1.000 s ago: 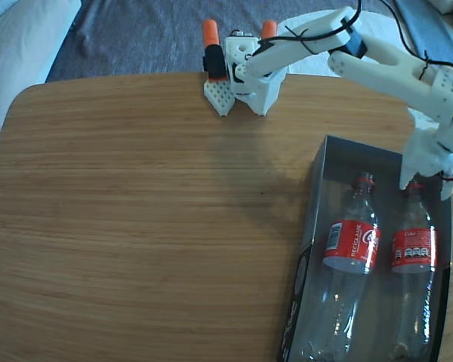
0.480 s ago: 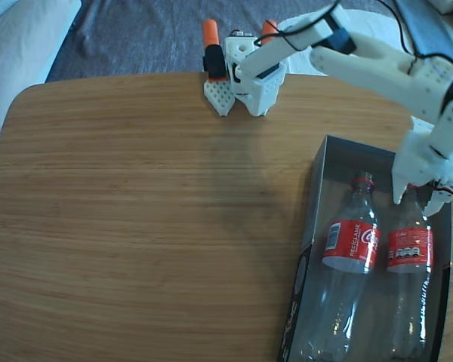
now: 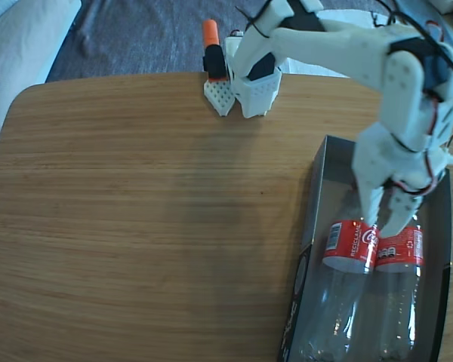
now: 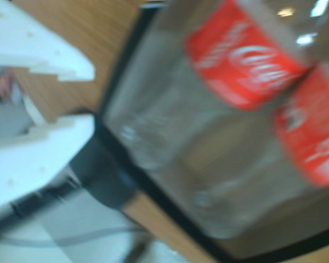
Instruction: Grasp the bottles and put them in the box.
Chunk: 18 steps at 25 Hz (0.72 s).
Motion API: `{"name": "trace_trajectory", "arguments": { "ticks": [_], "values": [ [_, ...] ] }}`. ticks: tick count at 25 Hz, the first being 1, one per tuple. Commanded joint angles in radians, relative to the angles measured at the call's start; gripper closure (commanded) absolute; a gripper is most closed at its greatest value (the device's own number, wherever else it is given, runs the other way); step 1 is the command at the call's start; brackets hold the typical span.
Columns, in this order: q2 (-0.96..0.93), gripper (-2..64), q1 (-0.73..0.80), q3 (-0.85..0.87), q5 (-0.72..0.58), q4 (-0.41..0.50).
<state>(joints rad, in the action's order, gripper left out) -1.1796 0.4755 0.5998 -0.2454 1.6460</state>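
Both bottles point(image 3: 350, 249) point(image 3: 399, 260) lie side by side in the box point(image 3: 311, 219); tool point(image 3: 386, 226) hangs above them, fingers spread, holding nothing.

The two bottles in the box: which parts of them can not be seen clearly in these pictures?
- Necks and caps of both Coca-Cola bottles: fixed view, covered by the gripper and arm.
- Bottle bases and the cardboard box near end: fixed view, cut off by the bottom edge.
- Label text: wrist view, motion blur.
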Motion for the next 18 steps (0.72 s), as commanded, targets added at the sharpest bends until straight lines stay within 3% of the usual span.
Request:
{"name": "trace_trajectory", "arguments": {
  "ticks": [1, 10, 18],
  "values": [
    [-0.094, 58.2, -0.058, -0.043, 0.009, 0.067],
    [-0.255, 58.2, -0.190, 0.227, 0.009, 0.058],
    [-0.345, 58.6, -0.328, 0.330, 0.063, 0.055]
  ]
}}
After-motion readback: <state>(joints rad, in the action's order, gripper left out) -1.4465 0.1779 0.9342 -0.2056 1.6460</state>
